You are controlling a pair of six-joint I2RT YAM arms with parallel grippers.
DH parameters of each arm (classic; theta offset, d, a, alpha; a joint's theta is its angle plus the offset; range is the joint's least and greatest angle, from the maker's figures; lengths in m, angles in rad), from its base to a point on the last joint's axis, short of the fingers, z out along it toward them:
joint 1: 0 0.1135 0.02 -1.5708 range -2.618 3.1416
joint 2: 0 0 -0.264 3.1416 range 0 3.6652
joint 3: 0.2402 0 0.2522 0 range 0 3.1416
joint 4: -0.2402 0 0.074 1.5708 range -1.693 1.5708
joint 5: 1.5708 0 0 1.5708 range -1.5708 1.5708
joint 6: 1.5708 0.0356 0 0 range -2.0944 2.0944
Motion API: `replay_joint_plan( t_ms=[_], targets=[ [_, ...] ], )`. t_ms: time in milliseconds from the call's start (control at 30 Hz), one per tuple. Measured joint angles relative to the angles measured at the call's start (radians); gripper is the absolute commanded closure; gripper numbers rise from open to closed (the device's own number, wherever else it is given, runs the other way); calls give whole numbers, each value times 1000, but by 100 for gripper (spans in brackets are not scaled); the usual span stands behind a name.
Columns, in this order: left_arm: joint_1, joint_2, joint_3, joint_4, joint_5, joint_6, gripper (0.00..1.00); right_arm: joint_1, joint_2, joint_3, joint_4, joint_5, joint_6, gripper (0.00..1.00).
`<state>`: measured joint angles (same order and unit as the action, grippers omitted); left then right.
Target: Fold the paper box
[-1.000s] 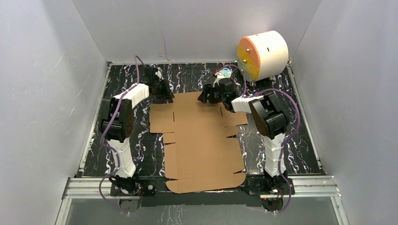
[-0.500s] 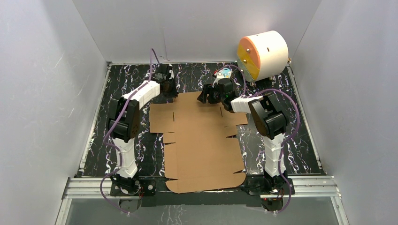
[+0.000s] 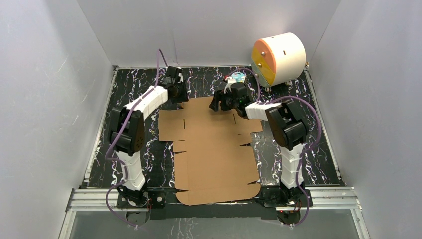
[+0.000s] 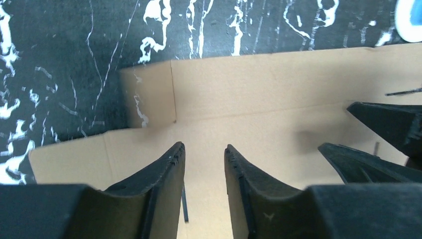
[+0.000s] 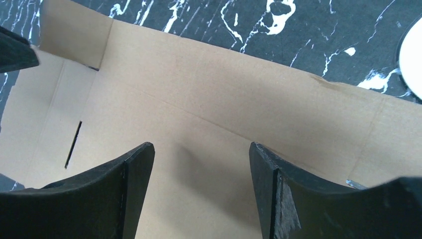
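Observation:
The paper box is a flat brown die-cut cardboard sheet lying on the black marbled table, reaching from the near edge to the middle. My left gripper hovers over the sheet's far left corner; its jaws stand a little apart with only cardboard showing behind the gap. My right gripper is over the far edge panel, wide open and holding nothing. Its black fingers show at the right of the left wrist view.
A white-and-orange cylinder stands at the back right corner. A small white and blue round object lies just beyond the sheet's far edge, behind the right gripper. Grey walls close in the table on three sides.
My left arm has risen a little, and its jaws have parted slightly. The right arm has barely moved.

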<state>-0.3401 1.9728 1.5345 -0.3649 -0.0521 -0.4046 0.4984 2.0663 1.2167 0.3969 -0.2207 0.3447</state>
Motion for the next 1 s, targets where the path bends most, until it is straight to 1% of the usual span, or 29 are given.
replay_joint_plan(
  t_ms=[133,233,367,467,633,833,1000],
  targets=[
    [-1,-114,-64,4,16,-16,59,-10,-77,-26,-35,-14,-47,17],
    [-1,-181,-92,15,56,-26,48,-35,-140,-48,-45,-18,-75,16],
    [-1,-196,-117,71,118,-54,40,-90,-180,-53,-53,-14,-90,14],
    [-1,-168,-134,97,166,-74,36,-140,-179,-53,-85,10,-90,13],
    [-1,-48,-103,130,230,-87,32,-201,-152,-32,-156,48,-86,11],
    [-2,88,-49,143,267,-82,27,-216,-91,-5,-192,61,-85,9],
    [-2,127,-22,149,280,-59,27,-216,-29,36,-194,50,-87,8]
  ],
)
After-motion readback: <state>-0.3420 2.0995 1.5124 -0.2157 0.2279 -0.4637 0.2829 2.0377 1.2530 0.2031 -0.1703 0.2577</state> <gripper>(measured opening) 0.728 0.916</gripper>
